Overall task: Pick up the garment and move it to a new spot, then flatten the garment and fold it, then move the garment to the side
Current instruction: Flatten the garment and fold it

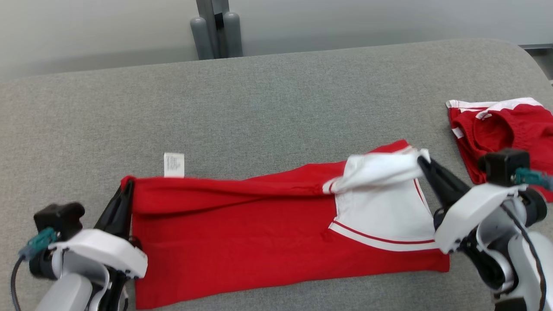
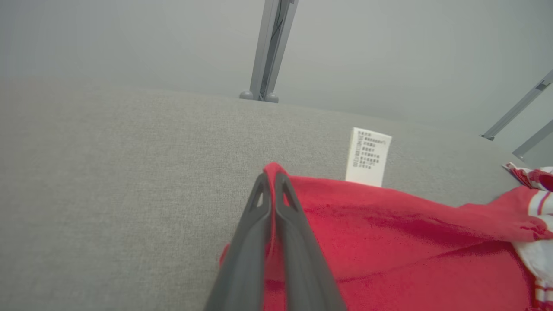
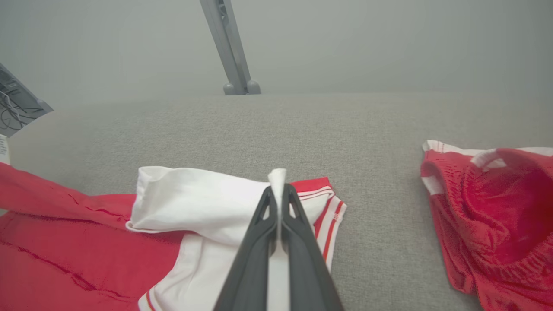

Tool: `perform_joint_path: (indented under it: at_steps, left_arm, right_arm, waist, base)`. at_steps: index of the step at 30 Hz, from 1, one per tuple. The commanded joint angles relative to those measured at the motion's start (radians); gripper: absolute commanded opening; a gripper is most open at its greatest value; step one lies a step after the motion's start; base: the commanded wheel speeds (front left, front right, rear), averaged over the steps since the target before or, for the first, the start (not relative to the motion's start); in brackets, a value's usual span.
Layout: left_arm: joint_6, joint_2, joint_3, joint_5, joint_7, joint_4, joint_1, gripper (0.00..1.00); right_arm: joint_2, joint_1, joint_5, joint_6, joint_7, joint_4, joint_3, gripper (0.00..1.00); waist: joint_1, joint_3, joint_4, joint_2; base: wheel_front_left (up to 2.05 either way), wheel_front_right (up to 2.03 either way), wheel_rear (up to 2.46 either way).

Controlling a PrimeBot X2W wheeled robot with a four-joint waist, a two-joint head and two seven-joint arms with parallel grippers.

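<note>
A red garment [image 1: 242, 224] with a white, red-striped sleeve end lies across the grey padded table [image 1: 268, 99], its upper layer lifted into a fold. My left gripper [image 1: 126, 186] is shut on the garment's red left corner, seen close in the left wrist view as the left gripper [image 2: 272, 178] pinching red cloth [image 2: 389, 233]. My right gripper [image 1: 423, 160] is shut on the white sleeve edge at the right; in the right wrist view the right gripper [image 3: 278, 189] pinches white fabric [image 3: 194, 203]. A white care label [image 1: 174, 165] sticks out from the top edge.
A second red garment with white trim [image 1: 501, 129] lies crumpled at the table's right edge, also seen as the same red heap [image 3: 497, 216]. A grey post [image 1: 216, 28] stands behind the table's far edge. Bare grey surface spreads beyond the fold.
</note>
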Motion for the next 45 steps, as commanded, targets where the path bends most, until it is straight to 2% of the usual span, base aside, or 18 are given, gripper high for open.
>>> perform_joint_path:
  at_steps: [1,7,15,16,17,18,19,20,21,22,23,30,38,45]
  left_arm:
    - [0.014,0.013,0.011,-0.007,-0.008,-0.02,0.03,0.0]
    - [0.051,0.018,0.032,-0.023,-0.026,-0.073,0.122,0.0]
    - [0.066,-0.009,0.038,-0.042,-0.051,-0.1,0.198,0.0]
    - [0.062,-0.012,0.038,-0.044,-0.054,-0.1,0.203,0.04]
    - [0.06,-0.016,0.036,-0.046,-0.056,-0.102,0.21,0.19]
    - [0.058,-0.017,0.034,-0.046,-0.056,-0.102,0.216,0.41]
    - [0.056,-0.018,0.033,-0.046,-0.059,-0.103,0.22,0.94]
    - [0.058,-0.02,0.034,-0.049,-0.061,-0.103,0.224,1.0]
    - [0.057,-0.019,0.035,-0.051,-0.061,-0.102,0.229,1.0]
    - [0.054,-0.02,0.037,-0.053,-0.064,-0.104,0.235,1.0]
    - [0.054,-0.023,0.04,-0.056,-0.066,-0.107,0.241,1.0]
    - [0.067,-0.023,0.07,-0.073,-0.079,-0.171,0.317,1.0]
    - [0.117,-0.013,0.125,-0.033,-0.091,-0.287,0.372,1.0]
    - [0.148,0.0,0.12,0.009,-0.084,-0.359,0.369,1.0]
  right_arm:
    - [0.011,0.034,-0.014,0.0,0.011,-0.035,-0.016,0.0]
    - [0.062,0.133,-0.032,0.0,0.046,-0.117,-0.053,0.0]
    - [0.098,0.186,-0.075,0.0,0.015,-0.082,-0.081,0.0]
    - [0.101,0.189,-0.081,0.0,0.008,-0.074,-0.079,0.01]
    - [0.103,0.194,-0.082,0.0,0.0,-0.066,-0.077,0.09]
    - [0.103,0.199,-0.084,0.0,-0.005,-0.058,-0.074,0.18]
    - [0.102,0.203,-0.087,0.0,-0.012,-0.051,-0.073,0.27]
    - [0.1,0.208,-0.089,0.0,-0.019,-0.044,-0.073,0.38]
    - [0.101,0.215,-0.087,0.0,-0.024,-0.037,-0.076,0.47]
    - [0.099,0.222,-0.089,0.0,-0.03,-0.033,-0.078,0.86]
    - [0.097,0.229,-0.091,0.0,-0.036,-0.031,-0.079,1.0]
    - [0.084,0.288,-0.086,0.0,-0.054,-0.033,-0.081,1.0]
    - [0.076,0.353,-0.097,0.0,-0.041,-0.041,-0.123,1.0]
    - [0.077,0.347,-0.114,0.0,-0.012,-0.072,-0.161,1.0]
  waist:
    - [0.0,0.002,-0.004,0.0]
    - [0.0,0.005,-0.01,0.0]
    - [0.0,0.001,-0.011,0.0]
    - [0.0,0.0,-0.011,0.0]
    - [0.0,-0.002,-0.01,0.0]
    - [0.0,-0.003,-0.01,0.0]
    - [0.0,-0.005,-0.009,0.0]
    - [0.0,-0.006,-0.008,0.0]
    - [0.0,-0.008,-0.008,0.0]
    - [0.0,-0.01,-0.009,0.0]
    - [0.0,-0.011,-0.01,0.0]
    - [0.0,-0.025,-0.029,0.0]
    - [0.0,-0.061,-0.043,0.0]
    - [0.0,-0.1,-0.04,0.0]
  base:
    - [0.0,0.0,0.0]
    - [0.0,0.0,0.0]
    - [0.0,0.0,0.0]
    - [0.0,0.0,0.0]
    - [0.0,0.0,0.0]
    - [0.0,0.0,0.0]
    - [0.0,0.0,0.0]
    - [0.0,0.0,0.0]
    - [0.0,0.0,0.0]
    - [0.0,0.0,0.0]
    - [0.0,0.0,0.0]
    - [0.0,0.0,0.0]
    - [0.0,0.0,0.0]
    - [0.0,0.0,0.0]
